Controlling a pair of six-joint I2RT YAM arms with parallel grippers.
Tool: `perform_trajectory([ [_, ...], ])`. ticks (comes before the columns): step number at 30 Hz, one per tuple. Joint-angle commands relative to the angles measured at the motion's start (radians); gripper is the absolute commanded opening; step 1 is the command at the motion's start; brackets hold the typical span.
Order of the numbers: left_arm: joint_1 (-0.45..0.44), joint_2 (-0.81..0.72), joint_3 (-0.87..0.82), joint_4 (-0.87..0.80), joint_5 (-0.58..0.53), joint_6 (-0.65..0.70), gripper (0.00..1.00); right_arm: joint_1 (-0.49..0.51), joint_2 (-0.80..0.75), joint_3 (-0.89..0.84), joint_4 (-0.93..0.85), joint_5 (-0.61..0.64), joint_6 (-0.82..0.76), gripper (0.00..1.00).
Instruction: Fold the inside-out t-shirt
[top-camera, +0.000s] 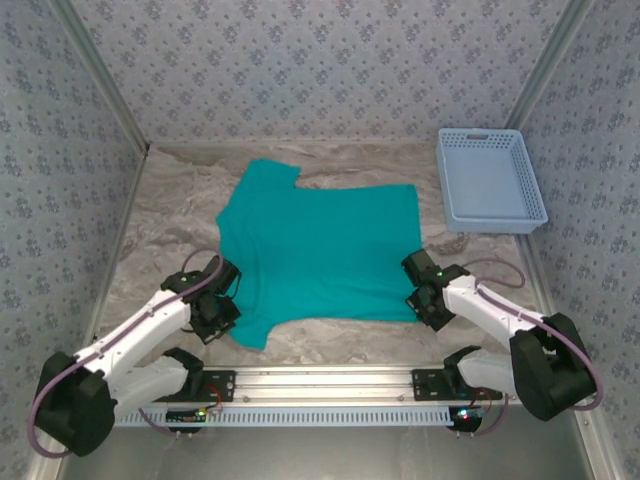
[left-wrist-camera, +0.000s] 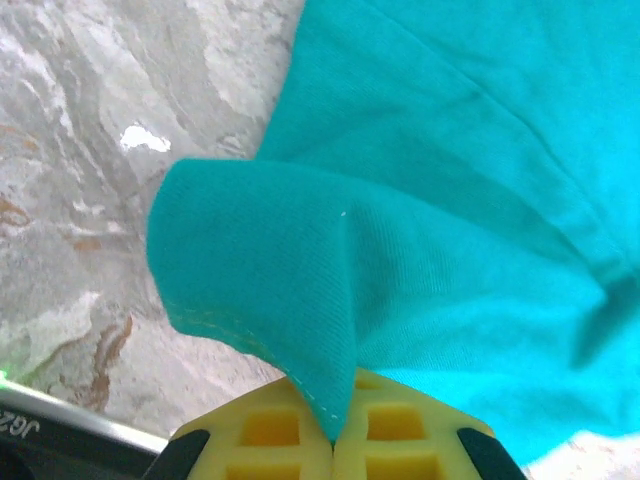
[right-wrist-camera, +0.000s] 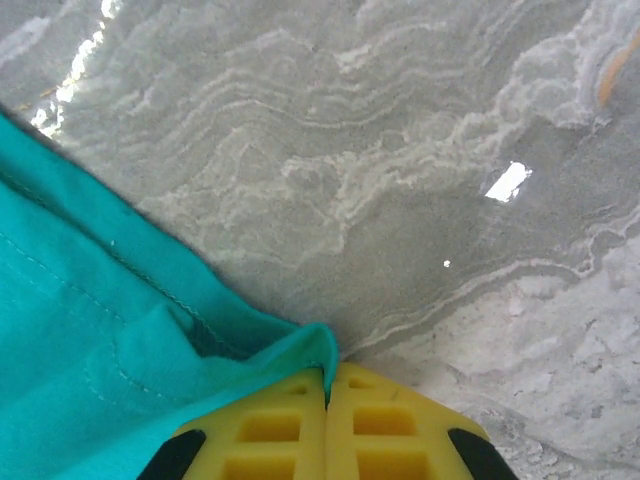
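While the marbled table (top-camera: 170, 210) carries the teal t-shirt (top-camera: 320, 250) spread flat across its middle, neck end to the left and bottom hem to the right, the step in hand looks like a lengthwise fold: raise the near edge and lay it over the far one. To do it well, both arms should probably lift together and at the same height, so the cloth between them hangs taut rather than sagging into a crease. They should carry it straight away from the bases and set the near edge down in line with the far edge before letting go. Lifting only as high as needed should keep the far half from dragging across the table.

The left claw (top-camera: 222, 300) is clamped on the near sleeve; in the left wrist view its yellow pads (left-wrist-camera: 270, 435) meet on a raised fold of stitched fabric. The right claw (top-camera: 420, 290) is shut on the near corner of the hem, a small peak of cloth pinched between its pads (right-wrist-camera: 290, 415). That hold is thin and could slip under a sharp pull.

The light blue basket (top-camera: 445, 180) stands at the far right, apart from the shirt, with nothing visible inside.
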Motion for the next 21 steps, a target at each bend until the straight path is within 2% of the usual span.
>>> perform_trajectory([
  [1, 0.002, -0.036, 0.041, -0.134, 0.024, -0.016, 0.0, 0.01, 0.0, -0.013, -0.025, 0.011, 0.068, 0.0],
  [5, -0.001, -0.066, 0.053, -0.229, 0.057, -0.041, 0.0, 0.006, -0.062, 0.03, -0.182, 0.028, 0.075, 0.0],
  [8, -0.015, -0.055, 0.063, -0.279, 0.189, -0.063, 0.0, 0.012, -0.107, 0.059, -0.277, 0.011, 0.076, 0.0],
  [11, -0.031, -0.039, 0.105, -0.306, 0.237, -0.101, 0.0, 0.074, -0.167, 0.118, -0.39, 0.128, 0.148, 0.0],
  [14, -0.027, 0.021, 0.233, -0.343, 0.118, -0.094, 0.0, 0.014, -0.153, 0.162, -0.323, 0.094, 0.105, 0.0],
  [16, -0.02, 0.124, 0.349, -0.394, 0.024, -0.074, 0.0, -0.026, -0.093, 0.215, -0.294, 0.074, 0.08, 0.0],
  [21, -0.012, 0.375, 0.548, -0.42, -0.061, -0.053, 0.0, -0.091, 0.028, 0.287, -0.214, 0.034, 0.052, 0.0],
])
